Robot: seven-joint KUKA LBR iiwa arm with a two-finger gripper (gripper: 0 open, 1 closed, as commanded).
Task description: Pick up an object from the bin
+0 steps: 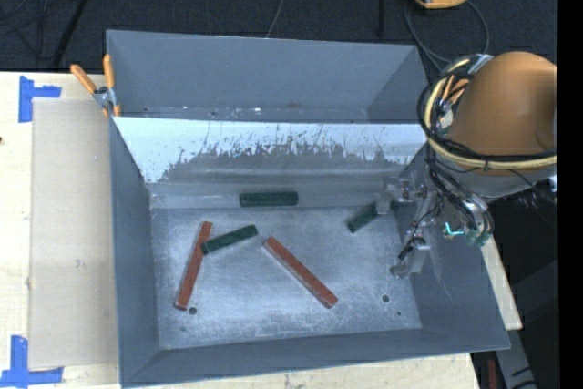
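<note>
My gripper (403,230) hangs low at the grey bin's (273,87) right side, fingers spread, nothing between them; a short dark green block (363,220) lies just beside the upper finger, whether touching I cannot tell; my orange wrist cover (506,105) hides the upper part of the bin's right wall; a long red-brown bar (301,271) lies to its left.

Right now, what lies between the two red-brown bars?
Camera view: a dark green bar lies between the left red-brown bar and the right red-brown bar, by their upper ends.
</note>
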